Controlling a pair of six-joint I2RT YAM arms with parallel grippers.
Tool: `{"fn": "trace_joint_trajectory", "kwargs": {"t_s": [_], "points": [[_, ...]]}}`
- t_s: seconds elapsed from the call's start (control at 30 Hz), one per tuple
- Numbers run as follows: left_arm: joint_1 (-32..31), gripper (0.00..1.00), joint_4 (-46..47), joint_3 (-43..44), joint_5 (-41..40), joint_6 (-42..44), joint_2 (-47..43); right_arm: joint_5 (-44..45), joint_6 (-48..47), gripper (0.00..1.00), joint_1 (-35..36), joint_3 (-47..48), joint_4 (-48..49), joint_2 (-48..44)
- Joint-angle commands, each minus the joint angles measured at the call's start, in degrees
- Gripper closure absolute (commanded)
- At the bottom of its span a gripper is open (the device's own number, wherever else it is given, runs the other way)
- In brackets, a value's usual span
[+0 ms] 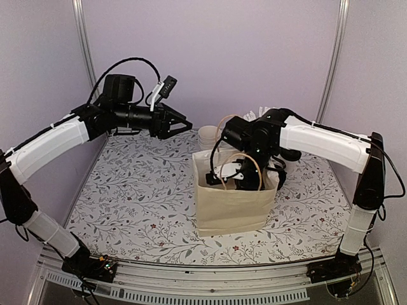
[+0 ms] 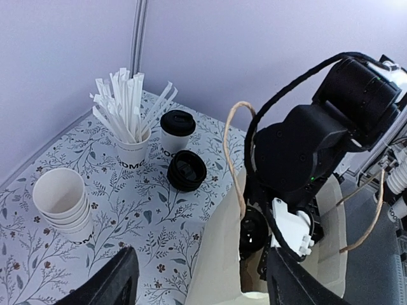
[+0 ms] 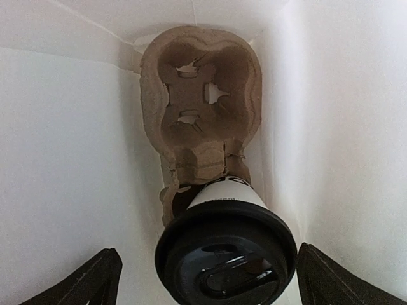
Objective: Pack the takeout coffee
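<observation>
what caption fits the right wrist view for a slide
Lidded coffee cup at the near end of the cardboard carrier inside the paper bag, jaws open on either side

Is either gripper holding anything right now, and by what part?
Nothing is held. The right gripper stands open inside the bag, fingers clear of the lidded cup; the left gripper is open and empty.

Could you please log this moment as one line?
right pincer: open, astride lidded cup | cup: in carrier, inside bag | left pincer: open, empty

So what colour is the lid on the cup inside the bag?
Black; the lid shows best in the right wrist view.
</observation>
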Motion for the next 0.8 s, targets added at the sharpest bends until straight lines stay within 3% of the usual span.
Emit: {"fn": "trace_joint_trajectory", "kwargs": {"t_s": [0.0, 0.3, 0.43, 0.57, 0.77], "points": [[-1.3, 0.30, -16.0, 8.8, -2.2, 6.6, 5.1, -0.5, -0.5, 0.01, -0.1, 2.3, -1.0, 0.2], [-4.7, 0.34, -21.5, 12.6, -0.5, 9.5, 8.5, 0.2, -0.9, 0.01, 0.0, 4.1, -1.0, 0.0], [-6.3, 0.40, -22.5, 13.3, 0.5, 9.8, 10.4, -0.1, -0.8, 0.01, 0.3, 4.1, -0.7, 0.2], [-7.4, 0.52, -23.6, 14.8, -2.9, 10.2, 12.3, -0.6, -0.7, 0.01, 0.5, 4.1, -0.3, 0.4], [-7.6, 0.83, -23.6, 16.9, -2.6, 10.0, 14.2, -1.8, -1.5, 0.01, 0.9, 3.9, -0.2, 0.0]]}}
